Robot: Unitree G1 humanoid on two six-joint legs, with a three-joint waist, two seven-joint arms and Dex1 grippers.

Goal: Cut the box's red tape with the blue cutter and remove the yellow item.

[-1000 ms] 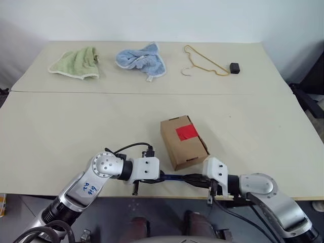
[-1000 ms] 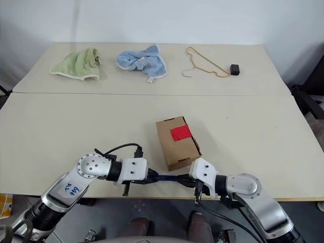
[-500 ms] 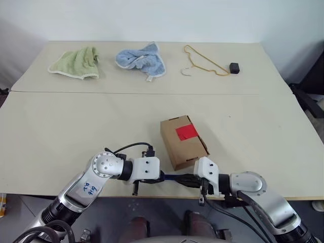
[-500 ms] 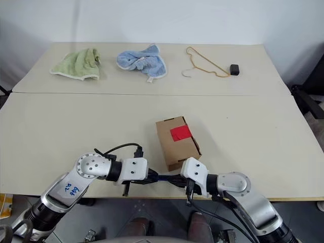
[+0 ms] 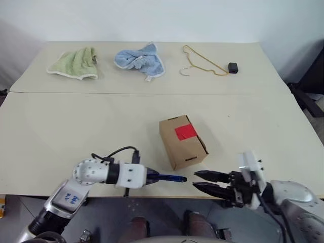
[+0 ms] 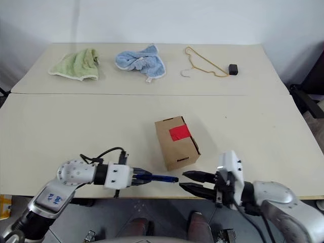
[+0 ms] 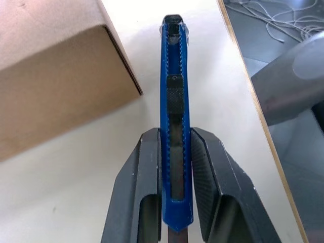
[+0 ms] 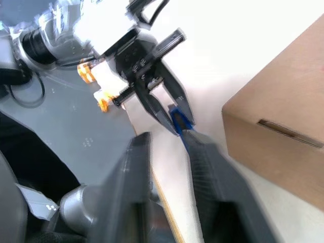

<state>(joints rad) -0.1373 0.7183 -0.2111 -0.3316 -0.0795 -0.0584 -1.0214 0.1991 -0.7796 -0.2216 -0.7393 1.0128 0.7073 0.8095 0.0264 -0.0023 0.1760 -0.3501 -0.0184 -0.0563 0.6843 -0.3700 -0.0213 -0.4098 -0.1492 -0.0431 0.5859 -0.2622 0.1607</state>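
**Hidden, cropped and blurred items**

Box (image 5: 182, 141): flaps closed under red tape (image 5: 185, 132); contents unseen.
Blue cutter (image 7: 173, 126): flanks covered by left gripper (image 7: 176, 147) fingers.
Right gripper (image 8: 169, 152): motion-blurred in the right wrist view.

Blue handwriting marks a white label (image 6: 50, 199) on the left forearm, too small to read.
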